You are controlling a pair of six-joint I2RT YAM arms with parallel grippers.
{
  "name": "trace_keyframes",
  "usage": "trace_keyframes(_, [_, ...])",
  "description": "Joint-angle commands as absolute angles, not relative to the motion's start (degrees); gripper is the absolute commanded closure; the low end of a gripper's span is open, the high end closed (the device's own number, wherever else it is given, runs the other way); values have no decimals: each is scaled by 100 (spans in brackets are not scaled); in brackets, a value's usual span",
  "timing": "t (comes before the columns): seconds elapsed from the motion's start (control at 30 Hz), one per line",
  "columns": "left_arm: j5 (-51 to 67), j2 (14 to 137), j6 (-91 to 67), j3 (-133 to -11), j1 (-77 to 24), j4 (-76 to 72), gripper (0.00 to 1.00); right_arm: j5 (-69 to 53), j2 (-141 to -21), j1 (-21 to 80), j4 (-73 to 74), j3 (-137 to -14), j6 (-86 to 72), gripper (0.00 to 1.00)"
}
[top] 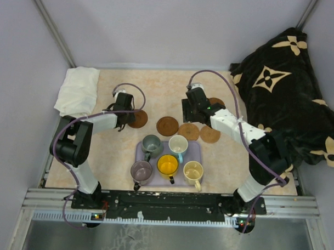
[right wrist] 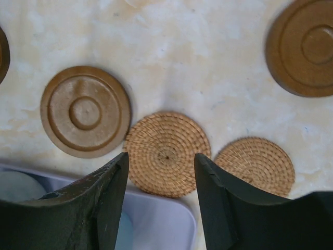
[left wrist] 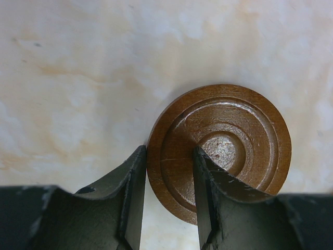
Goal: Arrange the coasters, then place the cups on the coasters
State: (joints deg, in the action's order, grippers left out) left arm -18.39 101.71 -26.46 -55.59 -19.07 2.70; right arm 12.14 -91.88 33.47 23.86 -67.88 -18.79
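Five coasters lie on the table behind the tray. Three are brown wood with rings: one (top: 138,120) at the left, one (top: 167,125) in the middle, one (top: 216,102) half hidden behind the right arm. Two are woven straw (top: 188,131) (top: 209,134). My left gripper (left wrist: 169,149) is low over the left wooden coaster (left wrist: 229,146), jaws part open across its rim, one finger outside it, the other over it. My right gripper (right wrist: 161,156) hovers open above a woven coaster (right wrist: 167,153). The five cups stand on the lavender tray (top: 196,153): grey-green (top: 151,143), white-blue (top: 178,144), mauve (top: 141,171), orange-yellow (top: 167,165), cream (top: 193,171).
A black cushion with cream flower marks (top: 289,91) fills the back right corner. A folded white cloth (top: 77,89) lies at the back left. The tray's corner (right wrist: 156,224) sits just in front of my right gripper, and a second woven coaster (right wrist: 255,164) lies beside it.
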Motion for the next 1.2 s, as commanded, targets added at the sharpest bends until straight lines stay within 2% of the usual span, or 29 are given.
trace_keyframes(0.0, [-1574,10350,-2772,-5522,-1416,785,60,1229,-9807,3718,2398,-7554,-1723,47])
trace_keyframes(0.3, [-1581,10498,-2638,-5834,-1072,949,60,1274,-11141,4151,2919,-8777,-1784,59])
trace_keyframes(0.53, [-1445,10500,-2656,-5744,-1042,946,59,1146,-11412,4175,3004,-8846,-1901,68])
trace_keyframes(1.17, [-1100,10592,-2805,-5968,-792,1261,58,812,-12004,4362,3096,-9160,-1897,69])
